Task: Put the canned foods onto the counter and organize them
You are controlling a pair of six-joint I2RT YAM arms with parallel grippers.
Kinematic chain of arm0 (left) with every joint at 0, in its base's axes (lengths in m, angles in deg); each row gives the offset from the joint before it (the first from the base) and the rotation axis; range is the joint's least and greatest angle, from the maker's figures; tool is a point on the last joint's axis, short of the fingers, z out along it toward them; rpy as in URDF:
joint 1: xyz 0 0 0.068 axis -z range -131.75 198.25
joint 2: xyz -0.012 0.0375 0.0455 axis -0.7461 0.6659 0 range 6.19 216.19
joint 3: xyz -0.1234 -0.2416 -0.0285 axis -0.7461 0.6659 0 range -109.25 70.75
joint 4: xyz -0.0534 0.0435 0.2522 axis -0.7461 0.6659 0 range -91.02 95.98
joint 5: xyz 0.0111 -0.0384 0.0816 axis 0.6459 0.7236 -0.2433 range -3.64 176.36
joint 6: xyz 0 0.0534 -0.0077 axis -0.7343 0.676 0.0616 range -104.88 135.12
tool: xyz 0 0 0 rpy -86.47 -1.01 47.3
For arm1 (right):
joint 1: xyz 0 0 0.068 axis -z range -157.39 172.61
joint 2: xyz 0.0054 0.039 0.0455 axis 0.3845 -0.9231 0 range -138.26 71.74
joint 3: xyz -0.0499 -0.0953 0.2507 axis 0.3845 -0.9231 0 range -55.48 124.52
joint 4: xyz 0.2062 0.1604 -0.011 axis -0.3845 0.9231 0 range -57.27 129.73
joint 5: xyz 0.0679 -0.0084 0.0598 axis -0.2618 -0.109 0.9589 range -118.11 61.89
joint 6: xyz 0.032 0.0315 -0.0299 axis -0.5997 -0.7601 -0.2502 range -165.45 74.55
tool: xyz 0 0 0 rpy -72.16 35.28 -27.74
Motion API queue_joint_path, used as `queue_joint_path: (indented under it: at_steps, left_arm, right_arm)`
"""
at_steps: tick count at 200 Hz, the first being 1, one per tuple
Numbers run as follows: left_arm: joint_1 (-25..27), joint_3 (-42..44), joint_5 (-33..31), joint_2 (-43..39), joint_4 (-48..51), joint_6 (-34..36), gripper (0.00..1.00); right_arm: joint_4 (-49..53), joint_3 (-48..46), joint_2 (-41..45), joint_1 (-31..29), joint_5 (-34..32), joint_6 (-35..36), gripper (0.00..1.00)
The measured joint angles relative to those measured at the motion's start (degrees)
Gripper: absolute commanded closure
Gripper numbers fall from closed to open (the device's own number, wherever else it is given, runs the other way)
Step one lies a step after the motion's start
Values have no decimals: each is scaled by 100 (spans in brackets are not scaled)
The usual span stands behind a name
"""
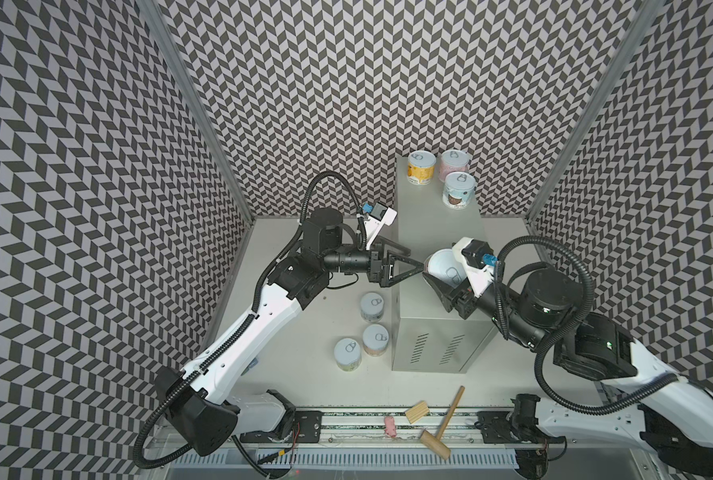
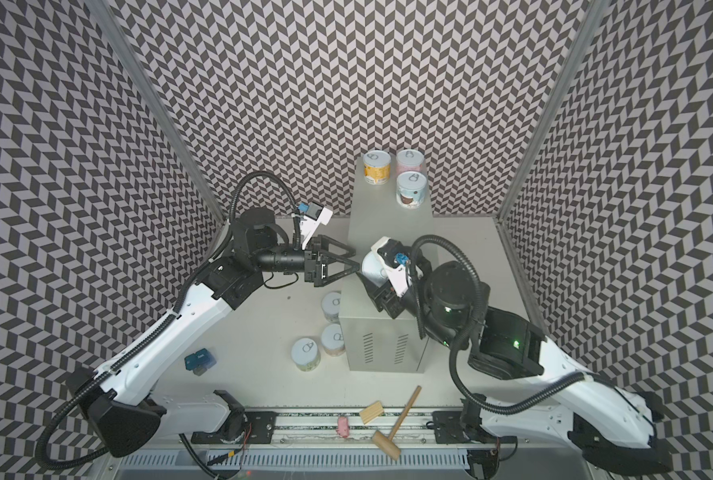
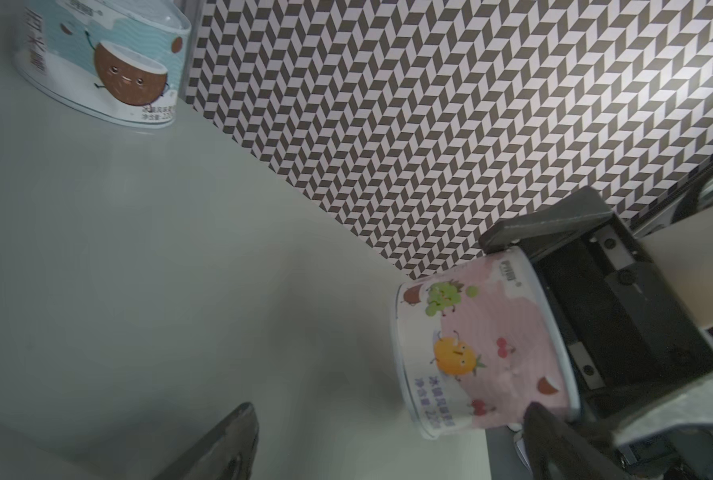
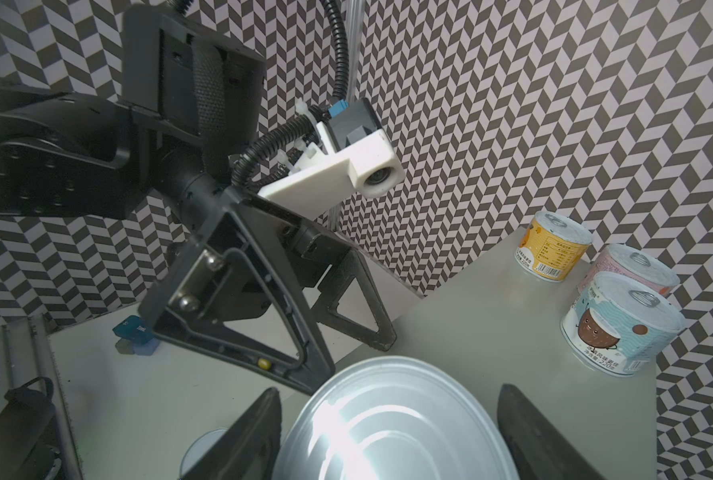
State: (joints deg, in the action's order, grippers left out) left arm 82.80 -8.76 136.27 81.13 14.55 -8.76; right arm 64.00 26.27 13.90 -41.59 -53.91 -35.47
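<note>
Though wide, left fingers (image 3: pixel 226 449) beside can (image 3: pixel 492 353)

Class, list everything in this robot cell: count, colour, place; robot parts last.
table: one, white, underneath.
counter: one, pale grey, on the table.
far cans: three, yellow, pink, light blue, counter's far end.
held can: one, pink, tilted over the counter.
table cans: three, silver lids, left of the counter.
mallet: one, wooden, front edge.
block: one, wooden, beside the mallet.
small lump: one, pink, front rail.
blue object: one, blue, table's left side.
left gripper: one, black, open beside the held can.
right gripper: one, black, shut on the held can.
</note>
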Motion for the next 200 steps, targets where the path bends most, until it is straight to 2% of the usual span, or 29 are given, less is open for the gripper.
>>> queue_joint_path:
  at_steps: [44, 105, 175, 200]
  left_arm:
    - [46, -48, -898, -186, 385, 463, 0]
    - [186, -44, -1803, -776, 647, 1012, 0]
    - [857, -26, -2879, -820, 688, 1381, 0]
    - [1064, -26, -3191, -693, 695, 1425, 0]
  right_arm:
    - [828, 837, -662, 140, -179, -647, 33]
    - [1373, 1086, -1014, 721, 269, -1069, 30]
    - [1416, 1532, -1180, 890, 584, -1147, 3]
    - [1421, 1587, -1045, 927, 555, -1154, 1]
